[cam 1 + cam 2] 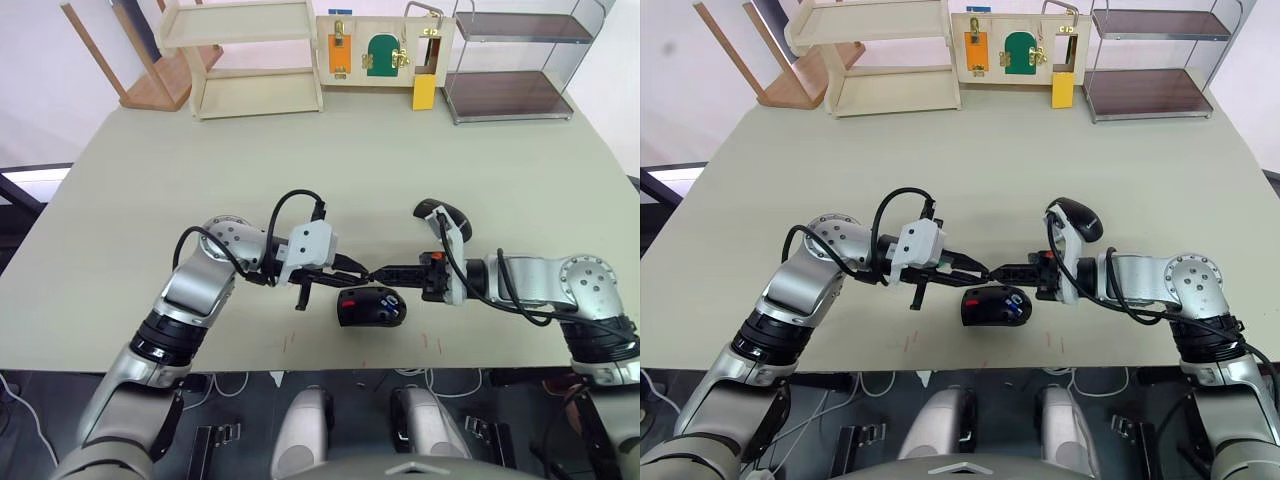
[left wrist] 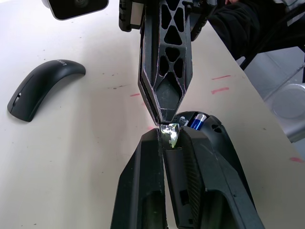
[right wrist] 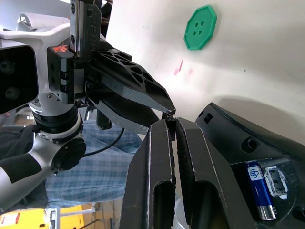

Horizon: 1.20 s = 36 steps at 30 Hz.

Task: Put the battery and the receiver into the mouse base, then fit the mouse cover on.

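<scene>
My two grippers meet tip to tip just above the mouse base (image 1: pixel 365 308), a black shell with red inside that lies near the table's front edge. The left gripper (image 1: pixel 360 272) is shut on the receiver (image 2: pixel 170 134), a tiny silvery piece pinched between its fingertips. The right gripper (image 1: pixel 374 273) comes from the opposite side, its fingers nearly together on the same piece's other end. The blue battery (image 3: pixel 257 188) lies in the base's compartment. The mouse cover (image 1: pixel 447 216), glossy black and arched, rests on the table behind the right arm.
Along the table's far edge stand a wooden shelf (image 1: pixel 250 60), a latch board (image 1: pixel 380 50) and a metal rack (image 1: pixel 515 60). Small red marks (image 1: pixel 290 343) dot the table near the front edge. Cables loop off both wrists.
</scene>
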Available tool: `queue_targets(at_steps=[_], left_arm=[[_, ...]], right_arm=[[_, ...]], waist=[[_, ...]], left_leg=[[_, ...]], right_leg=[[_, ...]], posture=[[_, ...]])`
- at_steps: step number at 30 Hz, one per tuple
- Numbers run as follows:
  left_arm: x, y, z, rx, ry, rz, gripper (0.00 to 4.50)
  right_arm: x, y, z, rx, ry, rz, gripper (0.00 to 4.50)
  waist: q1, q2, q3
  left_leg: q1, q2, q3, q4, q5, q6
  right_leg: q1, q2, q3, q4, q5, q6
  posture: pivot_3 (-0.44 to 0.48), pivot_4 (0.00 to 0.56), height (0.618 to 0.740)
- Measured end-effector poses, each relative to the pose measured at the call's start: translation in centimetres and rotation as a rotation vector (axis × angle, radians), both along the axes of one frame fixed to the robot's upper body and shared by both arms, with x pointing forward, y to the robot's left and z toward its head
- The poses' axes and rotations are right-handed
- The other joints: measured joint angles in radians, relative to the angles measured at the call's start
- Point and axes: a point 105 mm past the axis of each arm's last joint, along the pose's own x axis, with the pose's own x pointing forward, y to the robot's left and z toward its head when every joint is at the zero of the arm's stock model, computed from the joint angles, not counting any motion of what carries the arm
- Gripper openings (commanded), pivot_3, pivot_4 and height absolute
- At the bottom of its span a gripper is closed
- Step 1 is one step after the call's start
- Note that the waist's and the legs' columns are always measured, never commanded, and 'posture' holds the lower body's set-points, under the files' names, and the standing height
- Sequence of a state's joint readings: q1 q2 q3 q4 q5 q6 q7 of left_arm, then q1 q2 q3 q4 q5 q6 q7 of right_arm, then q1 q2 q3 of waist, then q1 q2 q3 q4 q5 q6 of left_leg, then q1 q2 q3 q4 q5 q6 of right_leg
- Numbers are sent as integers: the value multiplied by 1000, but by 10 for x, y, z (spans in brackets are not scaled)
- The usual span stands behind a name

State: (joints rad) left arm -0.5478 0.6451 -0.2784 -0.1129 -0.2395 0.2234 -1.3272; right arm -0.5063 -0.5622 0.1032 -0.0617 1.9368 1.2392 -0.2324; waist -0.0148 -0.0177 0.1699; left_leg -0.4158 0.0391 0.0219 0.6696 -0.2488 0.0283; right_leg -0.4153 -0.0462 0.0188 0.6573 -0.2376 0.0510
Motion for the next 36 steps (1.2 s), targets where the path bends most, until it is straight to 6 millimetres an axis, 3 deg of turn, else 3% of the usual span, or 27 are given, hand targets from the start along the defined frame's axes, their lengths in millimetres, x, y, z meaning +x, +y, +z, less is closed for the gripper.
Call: queue_targets(at_steps=[36], left_arm=[[-10,-5,2,-1,3,-70,49]], right_arm=[[-13,-4,1,-22,-19,93,53]], waist=[[1,0,0]], left_leg=[[0,0,0,0,0,0]], right_leg=[[0,0,0,0,0,0]], posture=[[0,150,740]])
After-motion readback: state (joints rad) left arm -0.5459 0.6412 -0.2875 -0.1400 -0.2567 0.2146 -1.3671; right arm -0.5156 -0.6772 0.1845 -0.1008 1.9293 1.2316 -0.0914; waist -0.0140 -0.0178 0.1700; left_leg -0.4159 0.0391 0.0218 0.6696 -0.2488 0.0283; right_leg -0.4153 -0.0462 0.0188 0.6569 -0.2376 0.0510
